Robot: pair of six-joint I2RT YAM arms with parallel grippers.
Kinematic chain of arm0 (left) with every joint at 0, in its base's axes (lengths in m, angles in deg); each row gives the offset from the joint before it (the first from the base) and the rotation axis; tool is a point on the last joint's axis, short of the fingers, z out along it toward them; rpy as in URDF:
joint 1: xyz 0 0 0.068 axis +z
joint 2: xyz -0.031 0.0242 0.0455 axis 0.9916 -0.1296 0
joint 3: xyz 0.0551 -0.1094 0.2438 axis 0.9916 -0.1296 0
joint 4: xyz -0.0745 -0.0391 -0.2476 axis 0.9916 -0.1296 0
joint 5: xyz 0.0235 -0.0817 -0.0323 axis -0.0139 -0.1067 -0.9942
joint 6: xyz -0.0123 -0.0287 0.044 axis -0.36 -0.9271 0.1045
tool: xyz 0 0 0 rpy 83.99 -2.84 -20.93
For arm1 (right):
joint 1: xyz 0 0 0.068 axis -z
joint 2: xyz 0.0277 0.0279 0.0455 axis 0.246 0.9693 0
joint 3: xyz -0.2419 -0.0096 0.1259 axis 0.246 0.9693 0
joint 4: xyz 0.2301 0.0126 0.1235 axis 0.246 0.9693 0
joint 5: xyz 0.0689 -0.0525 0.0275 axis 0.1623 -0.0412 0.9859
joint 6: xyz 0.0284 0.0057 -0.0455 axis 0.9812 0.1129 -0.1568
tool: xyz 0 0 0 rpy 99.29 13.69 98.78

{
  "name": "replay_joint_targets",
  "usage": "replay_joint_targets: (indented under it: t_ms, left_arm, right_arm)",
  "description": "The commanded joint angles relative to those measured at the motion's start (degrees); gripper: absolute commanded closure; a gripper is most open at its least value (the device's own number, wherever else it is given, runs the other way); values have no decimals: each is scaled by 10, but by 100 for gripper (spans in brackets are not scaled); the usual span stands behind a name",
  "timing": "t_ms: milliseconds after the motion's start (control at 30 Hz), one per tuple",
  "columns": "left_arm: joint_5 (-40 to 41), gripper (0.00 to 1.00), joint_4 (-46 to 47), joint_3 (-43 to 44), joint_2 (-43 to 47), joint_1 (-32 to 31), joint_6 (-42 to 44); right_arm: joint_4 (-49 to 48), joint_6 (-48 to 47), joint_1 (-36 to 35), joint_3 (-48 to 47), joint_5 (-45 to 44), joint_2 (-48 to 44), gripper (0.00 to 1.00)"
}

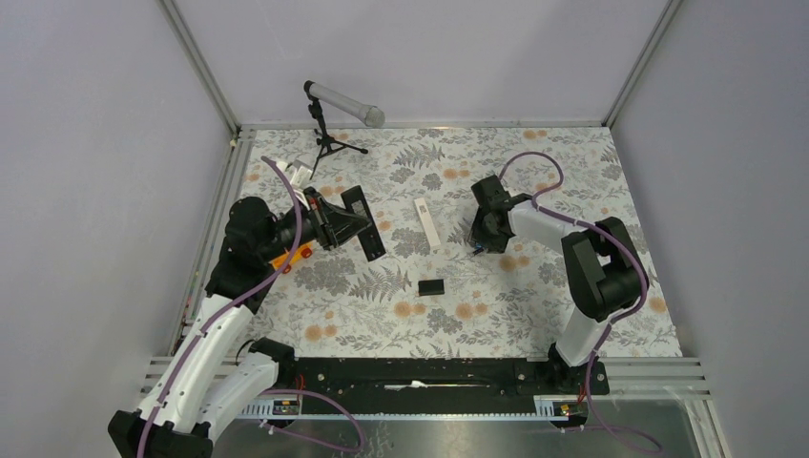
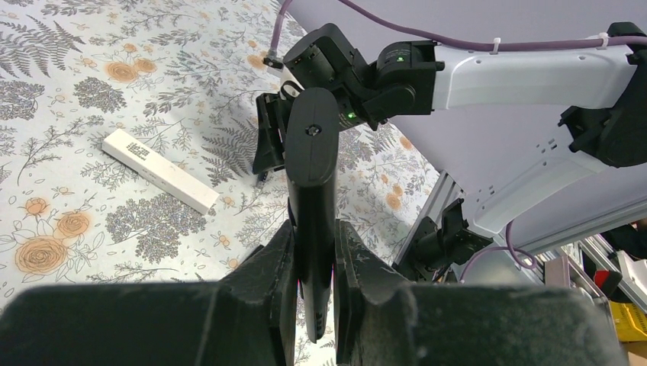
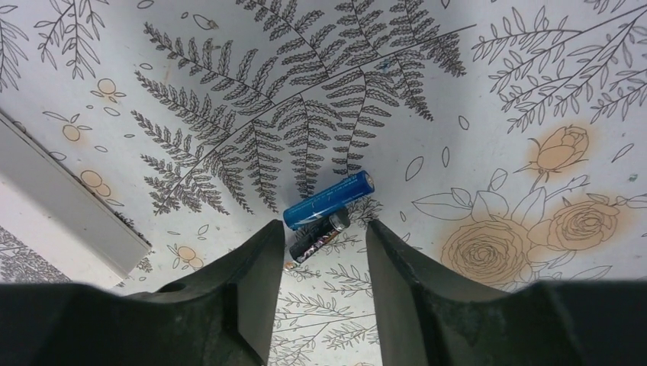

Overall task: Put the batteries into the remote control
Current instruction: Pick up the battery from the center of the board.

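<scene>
Nearest the left wrist camera, the left jaws are clamping the remote control (image 2: 313, 175) across its narrow width, with black fingers (image 2: 268, 278) pressing on both sides. Its visible face is showing plain matte black with one small round dimple near the far end; no brand or lettering is showing. Below that arm, an orange toy car (image 1: 291, 256) is lying on the fern-and-rose patterned tabletop (image 1: 534, 315), and a microphone on a small tripod (image 1: 343, 103) is standing at the back edge. Further right, a slim white box (image 2: 160, 169) is lying flat, carrying small dark print at one end that is too fine to read. Near it a small black rectangular piece (image 1: 431, 286) is resting. On the right, the right jaws are standing apart and gripping nothing, hovering over two batteries lying side by side on the tabletop: a blue battery (image 3: 329, 200) with a metallic end, and a darker battery (image 3: 319, 236) whose grey wrap is bearing unreadable print.
</scene>
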Motion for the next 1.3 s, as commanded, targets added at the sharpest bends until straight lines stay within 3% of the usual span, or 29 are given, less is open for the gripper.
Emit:
replay_joint_targets:
  t_ms: [0,167,400,500,633,933,1267]
  left_arm:
    - [-12,100,39,0,2,9,3]
    - [-20,100,38,1,5,29,9]
    - [-102,100,31,21,-25,60,20]
    - [-112,100,24,31,-38,70,23]
    - [-113,100,26,36,-42,89,24]
    - [-130,100,30,43,-48,127,24]
    - [-143,100,59,34,-51,141,2]
  right_arm:
    - [-14,-48,-1,-8,-14,-48,45]
    - [-61,-200,-1,-13,70,-73,41]
    - [-65,-503,-37,-10,225,-87,41]
    - [-32,-613,-60,-15,240,-80,41]
    - [46,-734,-83,-44,195,-53,41]
    - [67,-820,-96,-64,115,-4,42]
    - [110,-856,-96,-98,118,36,42]
